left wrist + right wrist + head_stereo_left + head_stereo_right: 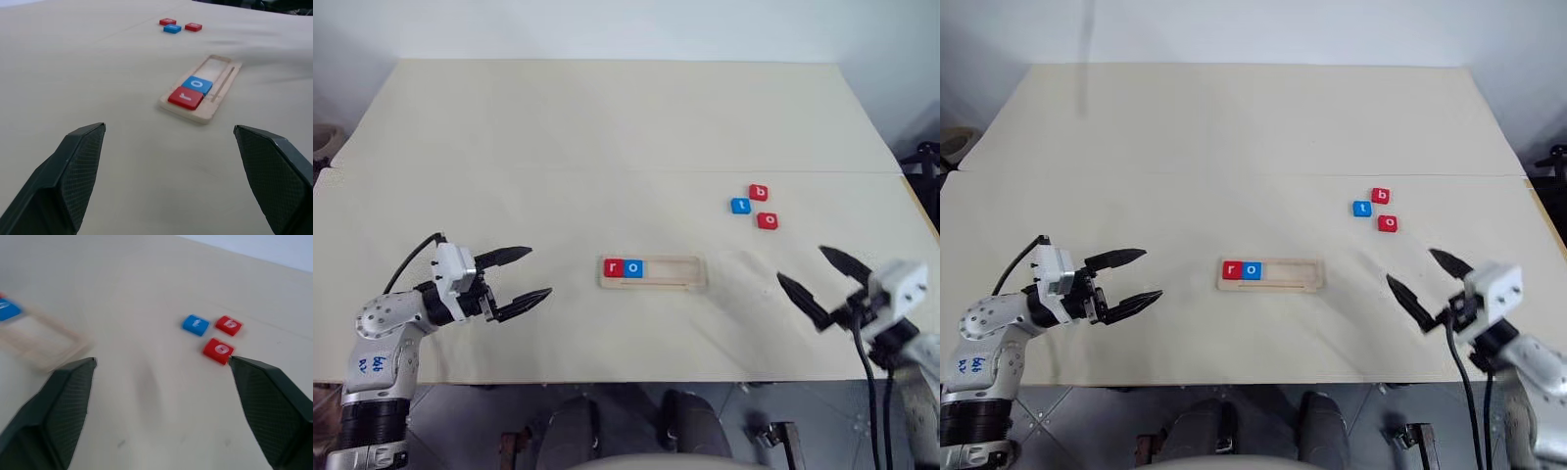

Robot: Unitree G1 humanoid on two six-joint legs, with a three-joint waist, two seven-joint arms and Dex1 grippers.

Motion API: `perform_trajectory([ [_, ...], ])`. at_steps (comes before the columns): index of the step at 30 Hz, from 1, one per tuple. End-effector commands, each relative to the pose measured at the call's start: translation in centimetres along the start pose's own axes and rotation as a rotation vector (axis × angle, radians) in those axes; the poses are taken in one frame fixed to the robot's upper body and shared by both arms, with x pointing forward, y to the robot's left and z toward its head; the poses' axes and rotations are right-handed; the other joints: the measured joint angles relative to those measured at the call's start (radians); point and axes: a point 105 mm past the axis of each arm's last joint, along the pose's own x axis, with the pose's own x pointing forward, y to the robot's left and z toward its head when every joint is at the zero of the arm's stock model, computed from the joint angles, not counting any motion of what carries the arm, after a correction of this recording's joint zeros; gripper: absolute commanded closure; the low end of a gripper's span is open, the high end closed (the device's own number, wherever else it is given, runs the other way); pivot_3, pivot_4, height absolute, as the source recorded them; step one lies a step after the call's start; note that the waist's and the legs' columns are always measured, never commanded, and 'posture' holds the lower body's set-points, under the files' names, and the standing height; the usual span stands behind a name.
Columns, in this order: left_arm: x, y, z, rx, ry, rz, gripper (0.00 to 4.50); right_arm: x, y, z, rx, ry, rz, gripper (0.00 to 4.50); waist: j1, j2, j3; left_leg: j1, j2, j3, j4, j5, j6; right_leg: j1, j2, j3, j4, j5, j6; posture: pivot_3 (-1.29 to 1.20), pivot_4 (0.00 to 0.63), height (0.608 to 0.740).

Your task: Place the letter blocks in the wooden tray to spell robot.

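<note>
A cream table point(607, 137) bears everything. The left gripper point(523, 276) hovers well left of the tray point(653, 271), fingers spread wide and empty. In the tray's left end sit a red r point(613, 267) and a blue o point(633, 267), touching; the rest of its slot is bare. Right of the tray and farther back lie a blue t point(740, 206), a red b point(759, 192) and a red o point(767, 221). The right gripper point(817, 271) hovers right of the tray, wide open, empty.

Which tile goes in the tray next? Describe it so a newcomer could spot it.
On the cream table, look to the right of the pale wooden tray, at the loose cluster of three small square tiles. The next is the red tile with a white b, farthest from the robot; the blue t and red o lie nearer.
</note>
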Motion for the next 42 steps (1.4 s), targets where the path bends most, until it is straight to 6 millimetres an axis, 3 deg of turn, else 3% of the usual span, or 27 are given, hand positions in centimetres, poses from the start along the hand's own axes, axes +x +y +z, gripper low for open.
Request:
perform_trajectory([
  [1,-0.2,0.2,1.5,0.067,-0.026,0.044,0.05,3.2,-2.5,0.7,0.049,0.103,-0.084,0.00,-0.006,0.001,0.000,0.000,0.000,0.000,0.000,0.000,0.000,-0.001,0.000,0.000,0.000,0.000,0.000,0.00,0.150,0.740],
  [5,0.2,0.2,1.9,0.070,-0.050,0.078,0.05,7.0,-4.6,1.7,0.102,0.205,-0.152,0.00,-0.010,0.001,0.000,-0.002,0.000,0.001,0.000,0.000,0.000,-0.003,0.000,0.001,0.001,0.000,-0.001,0.00,0.150,0.740],
  [8,0.2,0.4,2.0,0.064,-0.057,0.120,0.05,8.7,-4.7,2.5,0.131,0.228,-0.146,0.00,0.000,0.001,0.000,-0.005,0.000,0.005,0.000,0.000,0.000,-0.005,0.000,-0.001,0.000,0.000,-0.001,0.00,0.150,0.740],
  [20,0.7,0.5,2.9,0.094,-0.082,0.134,0.05,10.2,-3.7,2.1,0.137,0.290,-0.111,0.00,-0.004,0.001,0.000,-0.006,0.000,0.006,0.000,0.000,0.000,-0.006,0.000,-0.001,0.000,0.000,0.000,0.00,0.150,0.740],
  [25,0.8,0.5,3.0,0.073,-0.090,0.147,0.05,11.7,-3.5,2.6,0.188,0.343,-0.098,0.00,-0.009,0.001,0.000,-0.006,0.000,0.007,0.000,0.000,0.000,-0.007,0.000,0.000,0.000,0.000,0.000,0.00,0.150,0.740],
  [36,2.0,-0.7,2.7,0.066,-0.103,0.141,0.05,16.2,-6.2,1.0,0.275,0.448,-0.323,0.00,-0.027,0.001,0.000,-0.009,0.000,0.009,-0.001,0.000,-0.001,-0.013,0.000,0.002,0.002,0.000,0.000,0.00,0.150,0.740],
  [42,1.8,-1.2,2.5,0.059,-0.105,0.162,0.05,17.5,-5.9,0.5,0.312,0.439,-0.355,0.00,-0.032,0.001,0.000,-0.009,0.000,0.011,-0.002,0.001,-0.001,-0.014,0.000,0.003,0.002,0.000,0.000,0.00,0.150,0.740],
])
